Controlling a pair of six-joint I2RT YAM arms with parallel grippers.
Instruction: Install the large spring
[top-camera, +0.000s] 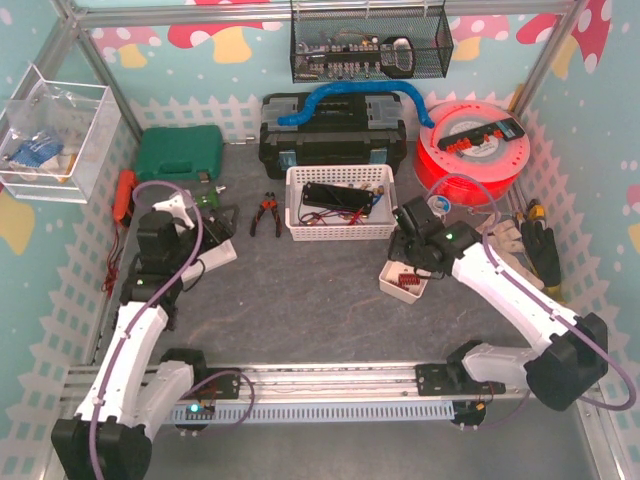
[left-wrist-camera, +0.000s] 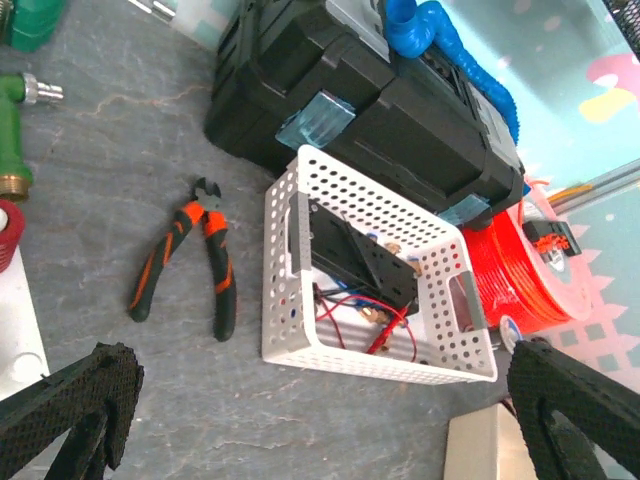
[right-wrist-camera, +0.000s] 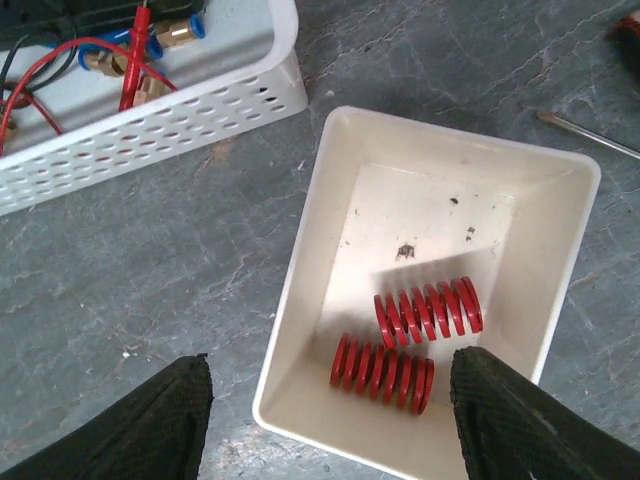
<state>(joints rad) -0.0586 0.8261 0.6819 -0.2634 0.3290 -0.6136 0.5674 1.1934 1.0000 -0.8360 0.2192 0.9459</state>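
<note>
Right tool (right-wrist-camera: 330, 400) hangs over the small white bin (right-wrist-camera: 330, 210), fingers apart, gripping nothing. Two red springs (right-wrist-camera: 428, 310) lie side by side at the fingers' end of it. The basket (right-wrist-camera: 200, 100) sits just beside the bin's rim. Left tool (left-wrist-camera: 320, 415) is spread wide too, above bare table (left-wrist-camera: 120, 160) near the pliers (left-wrist-camera: 190, 262).

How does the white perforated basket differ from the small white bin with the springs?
The basket has perforated walls; the bin has solid ones. The basket holds red wires and brass fittings; the bin holds two red springs. The basket is clearly larger. Both are white, rectangular, open-topped.
</note>
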